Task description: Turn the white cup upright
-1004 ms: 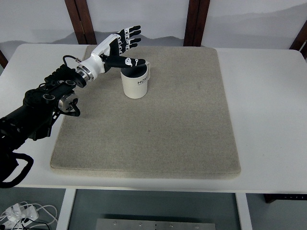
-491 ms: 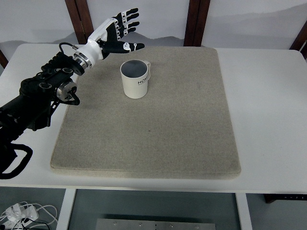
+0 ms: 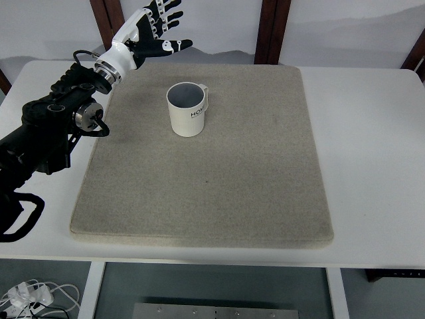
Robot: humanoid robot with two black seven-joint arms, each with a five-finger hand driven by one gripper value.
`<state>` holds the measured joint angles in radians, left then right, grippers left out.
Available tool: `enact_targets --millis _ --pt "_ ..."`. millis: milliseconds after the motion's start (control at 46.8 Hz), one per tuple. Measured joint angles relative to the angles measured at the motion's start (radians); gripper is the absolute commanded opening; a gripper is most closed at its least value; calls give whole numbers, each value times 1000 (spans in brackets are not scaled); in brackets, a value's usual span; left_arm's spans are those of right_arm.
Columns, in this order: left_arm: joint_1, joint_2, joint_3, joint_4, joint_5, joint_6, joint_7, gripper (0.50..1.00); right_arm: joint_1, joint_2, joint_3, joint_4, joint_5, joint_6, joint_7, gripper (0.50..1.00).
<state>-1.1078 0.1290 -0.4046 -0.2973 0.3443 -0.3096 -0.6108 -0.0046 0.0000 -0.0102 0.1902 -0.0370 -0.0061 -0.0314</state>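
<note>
White cup [image 3: 186,109] stands upright, mouth up, on the grey mat [image 3: 219,173] toward its far-left part, so the flip looks complete; left hand [image 3: 151,30] hangs well apart beyond the mat's far-left corner, fingers spread wide, holding nothing.

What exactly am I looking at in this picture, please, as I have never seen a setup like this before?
This is one camera looking steeply down from a humanoid robot's own side. The black arm entering from the left ends in the left hand, white and black, fingers spread, holding nothing, raised near the mat's far left corner. A white cup stands upright, mouth up, on a grey mat covering a white table. The right arm is out of view.
</note>
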Motion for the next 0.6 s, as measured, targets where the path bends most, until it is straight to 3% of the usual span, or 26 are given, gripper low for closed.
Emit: enact_targets --millis 321,598 --pt "-19 16 -1 11 -252 9 3 994 0 0 0 0 0 0 1 952" --pt "-17 20 -1 49 -390 12 294 994 0 0 0 0 0 0 1 952"
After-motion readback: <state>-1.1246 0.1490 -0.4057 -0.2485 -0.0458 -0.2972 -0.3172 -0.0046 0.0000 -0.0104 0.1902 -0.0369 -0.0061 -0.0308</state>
